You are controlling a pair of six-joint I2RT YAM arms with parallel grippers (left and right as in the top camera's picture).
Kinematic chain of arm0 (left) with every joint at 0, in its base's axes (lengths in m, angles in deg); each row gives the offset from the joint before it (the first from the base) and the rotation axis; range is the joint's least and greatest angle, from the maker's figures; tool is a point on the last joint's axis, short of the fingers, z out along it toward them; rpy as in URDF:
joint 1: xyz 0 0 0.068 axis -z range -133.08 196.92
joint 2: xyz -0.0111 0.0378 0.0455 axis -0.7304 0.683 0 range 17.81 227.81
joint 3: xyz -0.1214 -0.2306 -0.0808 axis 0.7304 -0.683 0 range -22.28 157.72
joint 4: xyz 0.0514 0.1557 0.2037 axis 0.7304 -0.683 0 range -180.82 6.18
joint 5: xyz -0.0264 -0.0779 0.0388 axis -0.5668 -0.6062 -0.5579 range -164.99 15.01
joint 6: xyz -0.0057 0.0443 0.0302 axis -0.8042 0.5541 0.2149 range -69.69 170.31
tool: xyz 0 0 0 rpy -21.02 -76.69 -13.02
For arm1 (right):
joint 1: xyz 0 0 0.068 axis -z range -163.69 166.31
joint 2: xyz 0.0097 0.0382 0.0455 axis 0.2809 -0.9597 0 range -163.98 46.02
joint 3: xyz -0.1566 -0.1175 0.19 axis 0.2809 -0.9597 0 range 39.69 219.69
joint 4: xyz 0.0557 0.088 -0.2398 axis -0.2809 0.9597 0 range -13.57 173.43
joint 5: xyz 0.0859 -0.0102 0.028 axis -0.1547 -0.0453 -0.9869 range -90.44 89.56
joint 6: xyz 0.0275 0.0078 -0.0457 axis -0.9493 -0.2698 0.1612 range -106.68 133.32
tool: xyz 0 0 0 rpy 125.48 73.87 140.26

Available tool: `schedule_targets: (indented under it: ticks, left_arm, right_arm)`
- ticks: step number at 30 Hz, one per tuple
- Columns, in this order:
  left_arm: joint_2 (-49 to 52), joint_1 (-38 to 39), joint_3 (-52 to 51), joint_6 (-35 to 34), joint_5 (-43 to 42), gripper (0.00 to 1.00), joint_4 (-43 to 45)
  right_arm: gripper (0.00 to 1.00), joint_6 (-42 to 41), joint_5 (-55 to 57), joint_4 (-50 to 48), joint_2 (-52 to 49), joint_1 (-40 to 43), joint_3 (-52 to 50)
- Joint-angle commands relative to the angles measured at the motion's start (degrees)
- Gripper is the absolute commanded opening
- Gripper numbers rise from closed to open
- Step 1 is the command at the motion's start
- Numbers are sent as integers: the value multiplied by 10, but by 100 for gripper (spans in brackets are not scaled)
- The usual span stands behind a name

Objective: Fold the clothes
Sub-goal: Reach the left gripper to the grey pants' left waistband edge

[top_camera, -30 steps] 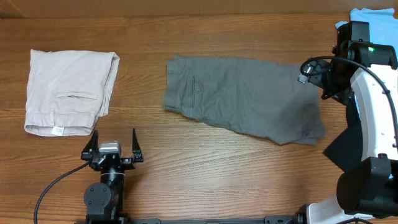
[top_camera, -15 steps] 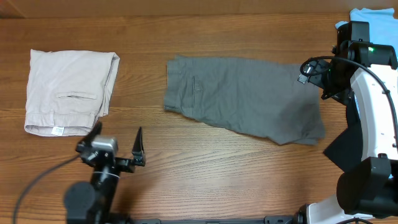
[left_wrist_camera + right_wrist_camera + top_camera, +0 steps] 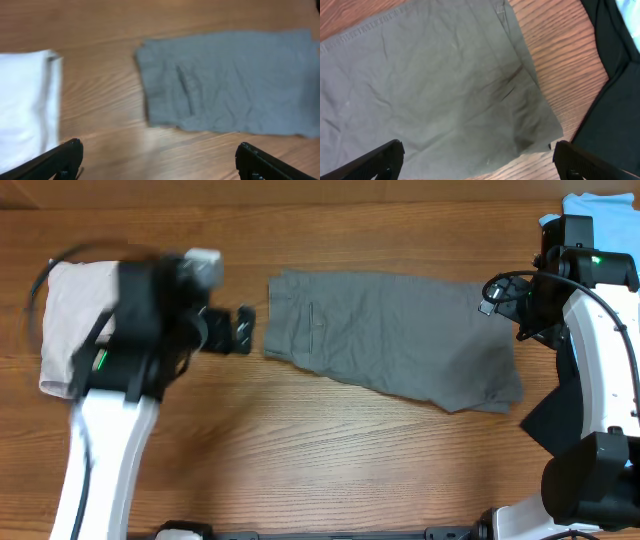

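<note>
The dark grey shorts (image 3: 390, 340) lie flat and spread out in the middle of the table, with the slit pocket near their left end. My left gripper (image 3: 240, 330), blurred, is open and empty just left of their left edge. In the left wrist view the shorts (image 3: 230, 95) lie ahead of the open jaws (image 3: 160, 160). My right gripper (image 3: 497, 295) is open and empty above the shorts' right end. The right wrist view shows the shorts' corner (image 3: 435, 90) below the open jaws (image 3: 480, 162).
The folded pale beige shorts (image 3: 70, 310) lie at the far left, partly hidden by my left arm, and show in the left wrist view (image 3: 25, 110). A light-blue shirt (image 3: 590, 205) is at the back right corner. A black sheet (image 3: 615, 100) lies right of the grey shorts.
My left arm has swung up from the table's front edge to the left end of the grey shorts. The right arm and the shorts have not moved.
</note>
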Motion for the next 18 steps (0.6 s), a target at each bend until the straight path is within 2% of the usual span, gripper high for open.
schedule_targets:
  ticks: [1, 5, 6, 7, 8, 9, 12, 18]
  left_arm:
    - [93, 42, 70, -2, -41, 100, 7]
    - [170, 66, 86, -2, -96, 100, 54]
    - [185, 69, 86, -2, -109, 80, 61]
    - [197, 71, 86, -2, -114, 39, 63]
    - [211, 73, 86, -5, -115, 17, 61]
    - [224, 75, 86, -12, -114, 6, 51]
    - [275, 84, 80, -18, -105, 4, 11]
    - [359, 96, 71, -56, -104, 4, 24]
  right_arm:
    - [100, 0, 6, -2, -1, -1, 1]
    - [100, 0, 6, -2, -1, -1, 1]
    - [100, 0, 6, -2, -1, -1, 1]
    - [100, 0, 6, -2, -1, -1, 1]
    - [100, 0, 6, -2, -1, -1, 1]
    - [100, 0, 6, -2, -1, -1, 1]
    - [100, 0, 6, -2, -1, -1, 1]
    - [100, 0, 6, -2, -1, -1, 1]
